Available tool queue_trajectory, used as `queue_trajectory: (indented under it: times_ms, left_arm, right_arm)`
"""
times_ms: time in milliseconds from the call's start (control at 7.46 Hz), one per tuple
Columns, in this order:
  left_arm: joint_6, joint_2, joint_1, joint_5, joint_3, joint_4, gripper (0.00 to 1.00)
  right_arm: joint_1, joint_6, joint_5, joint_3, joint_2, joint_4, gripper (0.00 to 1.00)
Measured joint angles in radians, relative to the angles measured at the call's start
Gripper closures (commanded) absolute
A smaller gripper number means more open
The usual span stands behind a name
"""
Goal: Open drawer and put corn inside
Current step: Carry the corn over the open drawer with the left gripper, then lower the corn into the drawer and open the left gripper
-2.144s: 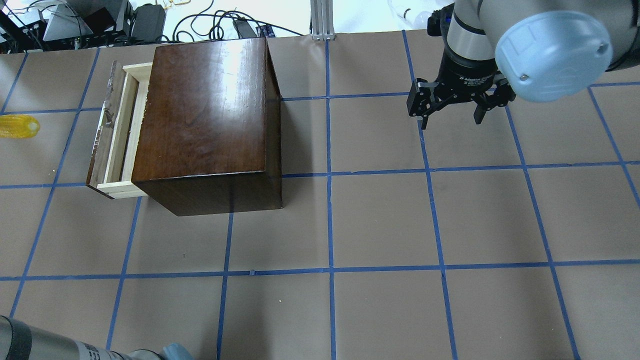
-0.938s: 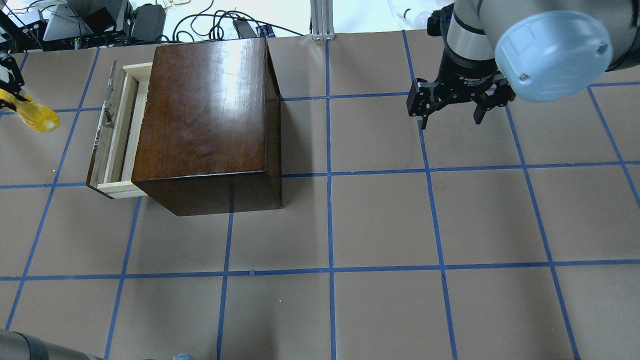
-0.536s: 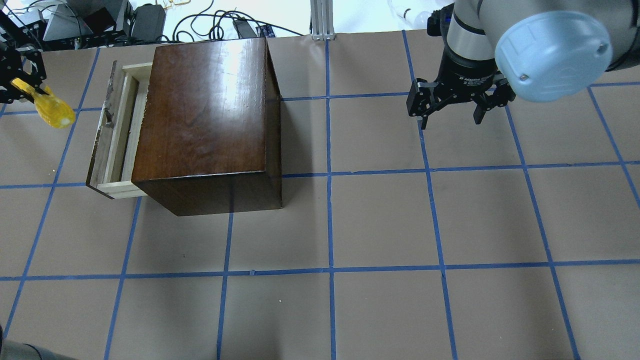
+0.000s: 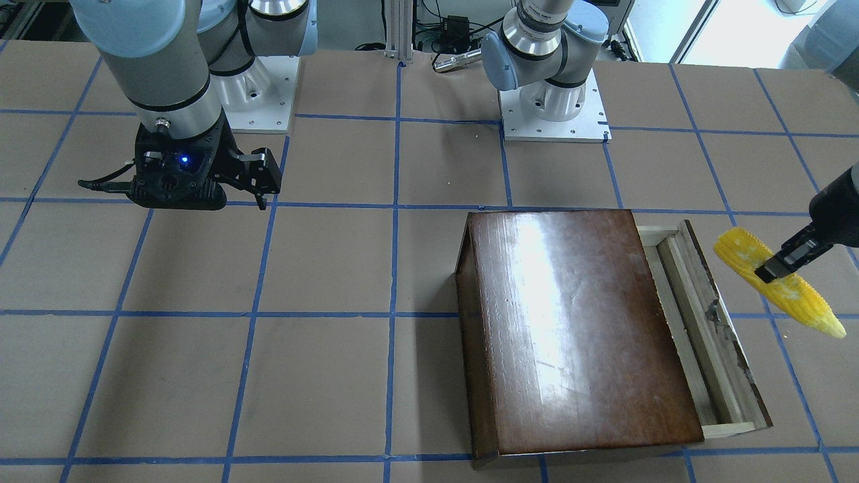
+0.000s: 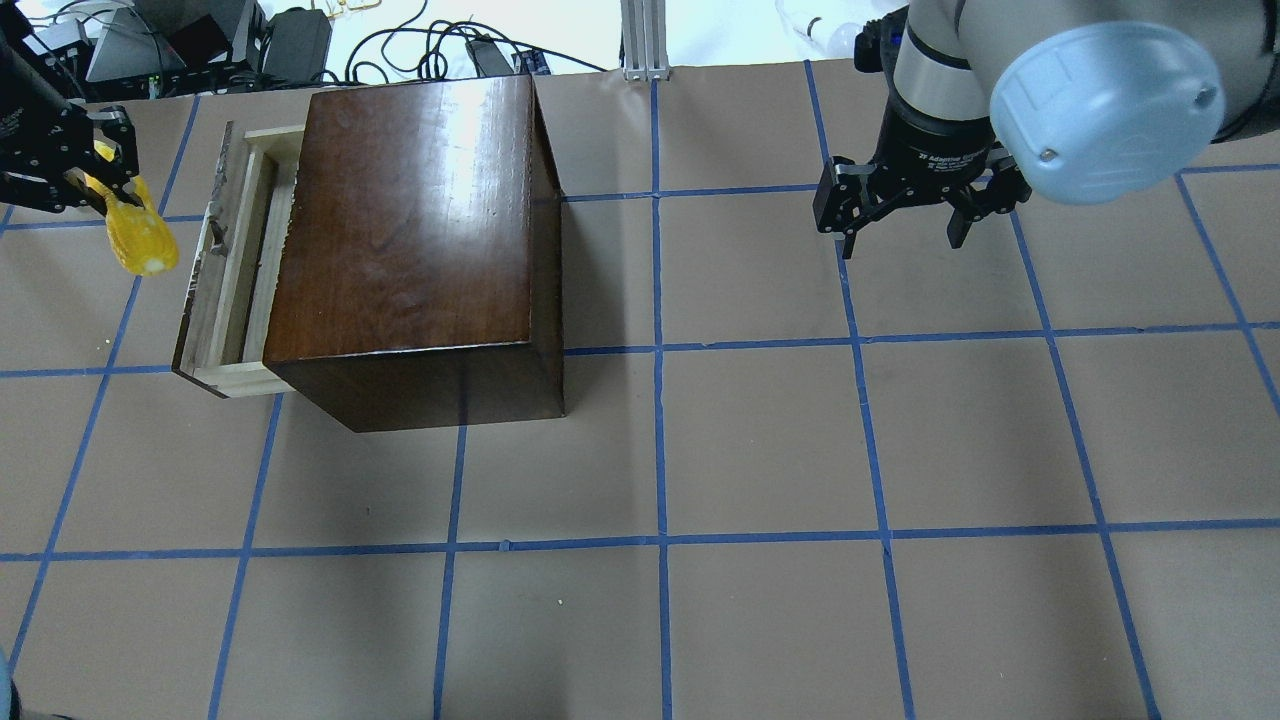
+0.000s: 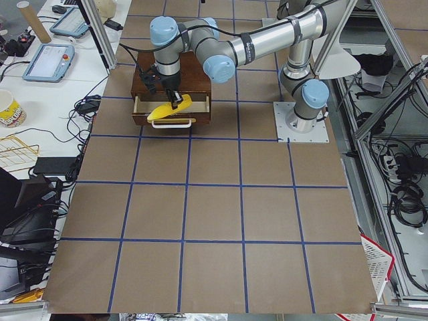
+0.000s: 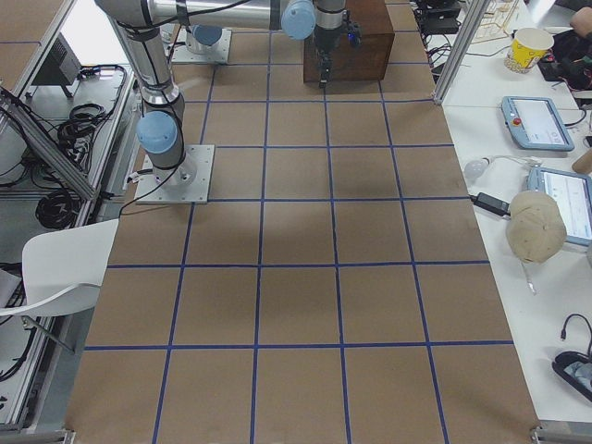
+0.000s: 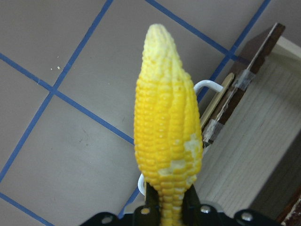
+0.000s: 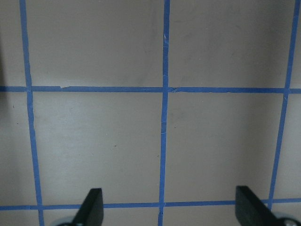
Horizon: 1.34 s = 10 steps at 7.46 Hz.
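1. While the drawer (image 4: 704, 329) stands pulled partly out of the glossy dark wooden box (image 4: 577, 322), its pale tray is open to the overhead view.
2. The left jaws are clamped on the corn (image 5: 140, 240) and hold it tilted above the bench (image 5: 760, 440). It is just outside the drawer's chipped front panel, not in the tray.
3. In the left wrist view, the corn overlaps that panel and its white handle (image 8: 207, 82).
4. The right jaws are spread apart over bare bench, well apart from the box.
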Motion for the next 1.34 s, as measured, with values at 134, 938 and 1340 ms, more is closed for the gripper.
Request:
queue_trajectory:
  times_ms: [134,938,1340]
  left_arm:
    - [0.082,0.006,-0.015,-0.003,-0.008,-0.026,1.0]
    - [0.302,-0.021,-0.093,-0.001,-0.027,-0.008,1.0]
    - [0.417,-0.04,-0.106,0.002,-0.033,0.036,1.0]
  right_arm:
    - [0.0,0.0,0.0,0.0,0.0,0.0,0.0]
    - [0.0,0.0,-0.001,0.0,0.0,-0.001,0.0]
    - [0.0,0.0,0.0,0.0,0.0,0.0,0.0]
